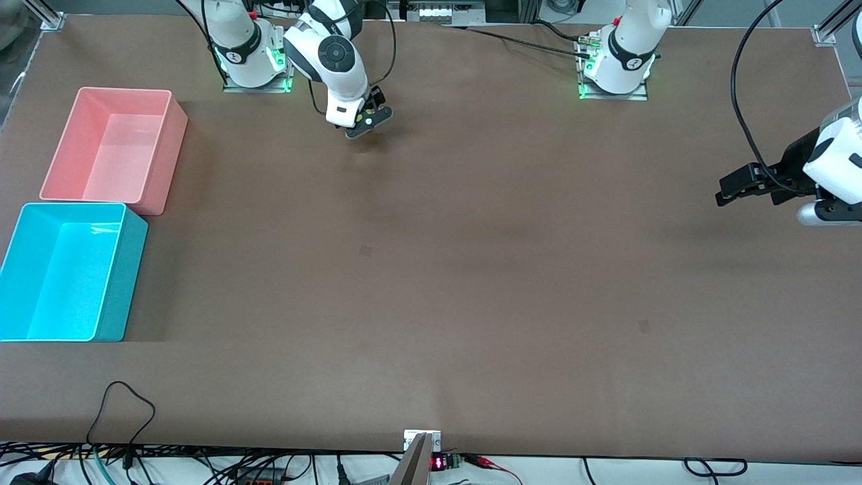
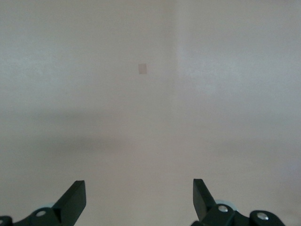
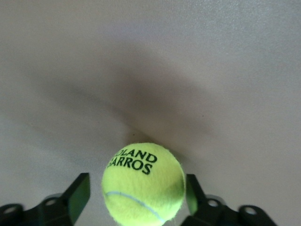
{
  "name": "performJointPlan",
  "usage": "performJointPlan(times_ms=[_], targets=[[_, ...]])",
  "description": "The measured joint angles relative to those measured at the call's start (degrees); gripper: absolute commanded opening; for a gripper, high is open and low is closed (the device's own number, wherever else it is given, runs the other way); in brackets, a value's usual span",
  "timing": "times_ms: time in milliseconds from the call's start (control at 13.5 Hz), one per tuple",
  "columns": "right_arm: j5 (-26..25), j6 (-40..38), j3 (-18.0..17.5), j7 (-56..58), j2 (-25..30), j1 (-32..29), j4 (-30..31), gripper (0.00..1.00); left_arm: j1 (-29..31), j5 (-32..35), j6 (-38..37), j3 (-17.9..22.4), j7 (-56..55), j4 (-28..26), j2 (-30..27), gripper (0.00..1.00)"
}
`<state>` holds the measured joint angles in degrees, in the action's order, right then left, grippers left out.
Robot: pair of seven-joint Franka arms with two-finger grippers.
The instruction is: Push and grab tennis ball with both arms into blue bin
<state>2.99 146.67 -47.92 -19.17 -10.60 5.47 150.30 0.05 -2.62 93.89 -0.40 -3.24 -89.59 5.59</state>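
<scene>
The tennis ball (image 3: pixel 143 183), yellow-green with black lettering, lies on the brown table between the fingers of my right gripper (image 3: pixel 137 181). One finger (image 3: pixel 192 190) sits against the ball, while a narrow gap shows at the other, so the jaws stand open around it. In the front view that gripper (image 1: pixel 367 122) is low over the table close to the right arm's base and covers the ball. My left gripper (image 1: pixel 722 192) hangs open and holds nothing, over the left arm's end of the table, with bare table between its fingers (image 2: pixel 75 195). The blue bin (image 1: pixel 135 269) stands at the right arm's end.
A pink bin (image 1: pixel 172 158) of the same size stands beside the blue one, farther from the front camera. Both arm bases (image 1: pixel 254 64) (image 1: pixel 616 67) line the table's edge farthest from that camera. Cables hang at the edge nearest it.
</scene>
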Motion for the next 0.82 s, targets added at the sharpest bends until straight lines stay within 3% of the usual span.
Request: performJointPlan(times_ms=[297, 520, 816], targets=[[0.0, 0.0, 0.0, 0.0, -0.1, 0.0, 0.0, 0.63, -0.1, 0.4, 0.0, 0.0, 0.2, 0.0, -0.1, 1.00], [0.0, 0.0, 0.0, 0.1, 0.0, 0.0, -0.2, 0.29, -0.1, 0.5, -0.1, 0.1, 0.2, 0.0, -0.1, 1.00], [-1.1, 0.0, 0.0, 0.1, -0.1, 0.1, -0.2, 0.14, -0.1, 0.5, -0.1, 0.2, 0.2, 0.0, -0.1, 1.00]])
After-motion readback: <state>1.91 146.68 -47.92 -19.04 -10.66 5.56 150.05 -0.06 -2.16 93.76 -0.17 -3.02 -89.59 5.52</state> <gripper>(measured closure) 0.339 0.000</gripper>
